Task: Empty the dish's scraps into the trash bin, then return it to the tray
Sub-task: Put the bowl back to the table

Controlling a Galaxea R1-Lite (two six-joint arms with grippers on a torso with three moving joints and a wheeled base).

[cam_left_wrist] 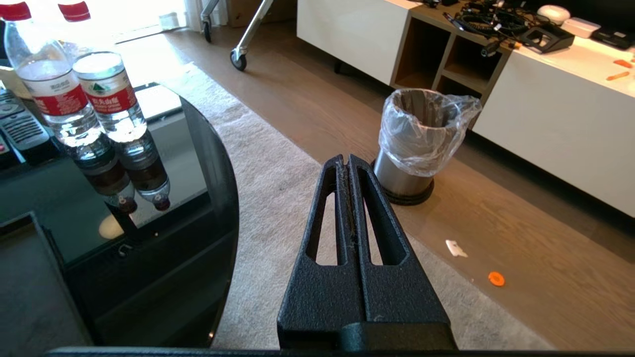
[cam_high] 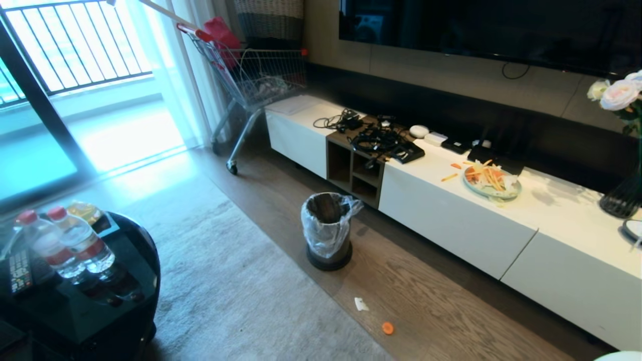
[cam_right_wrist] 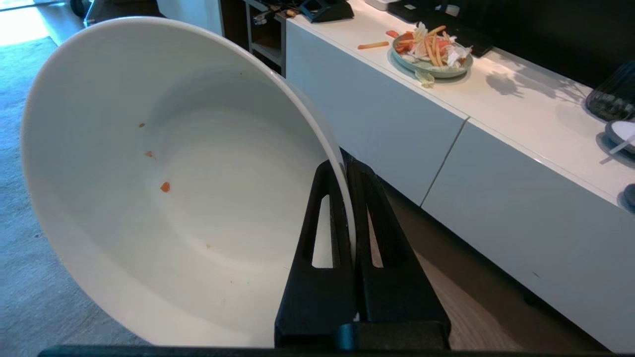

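My right gripper (cam_right_wrist: 341, 164) is shut on the rim of the dish (cam_right_wrist: 173, 188), a white glossy bowl tipped on its side. Only a few tiny orange crumbs (cam_right_wrist: 164, 187) cling inside it. One orange carrot slice (cam_high: 387, 328) lies on the wooden floor, nearer to me than the trash bin (cam_high: 327, 230). The metal trash bin (cam_left_wrist: 416, 144) has a crinkled clear liner, and its inside is too dark to read. My left gripper (cam_left_wrist: 346, 159) is shut and empty, hanging over the rug. A corner of the matte black tray (cam_left_wrist: 30, 287) shows on the round table.
A long white cabinet (cam_high: 451, 220) on the right carries a pale-blue plate of vegetable strips (cam_high: 491, 181), cables and a dark vase (cam_high: 622, 198). The round black table (cam_high: 120, 301) holds water bottles (cam_high: 75, 240). A shopping cart (cam_high: 251, 75) stands behind. A white scrap (cam_high: 360, 304) lies on the floor.
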